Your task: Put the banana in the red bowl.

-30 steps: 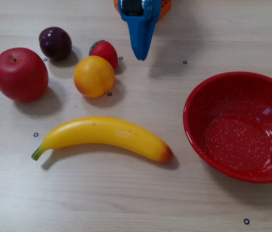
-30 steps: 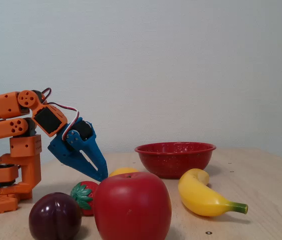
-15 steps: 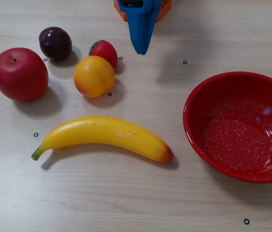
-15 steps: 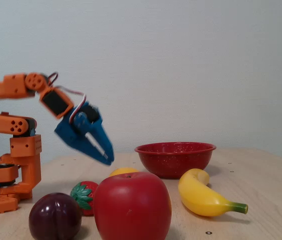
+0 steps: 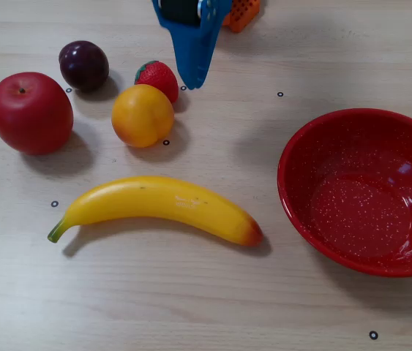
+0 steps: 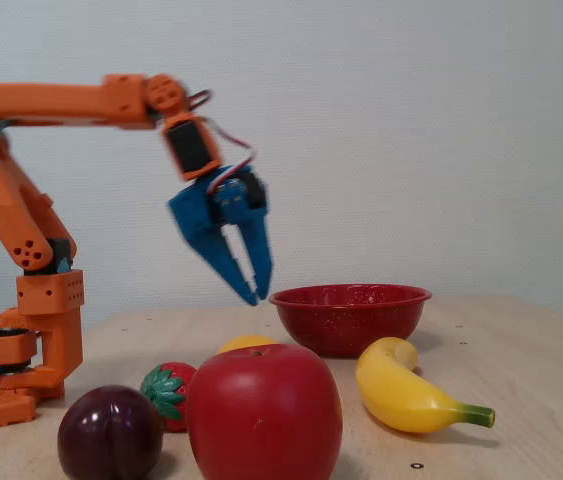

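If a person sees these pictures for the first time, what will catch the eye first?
Probably the long yellow banana, lying alone on the table in the middle of the top-down fixed view, and the big red bowl to its right, empty. Next comes the blue gripper, hanging in the air above the table in the side fixed view, holding nothing.

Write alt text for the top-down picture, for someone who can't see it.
A yellow banana lies untouched on a wooden table, left of an empty red bowl. Behind it sit an apple, plum, strawberry and orange fruit, with the robot's blue hand pointing down above them.
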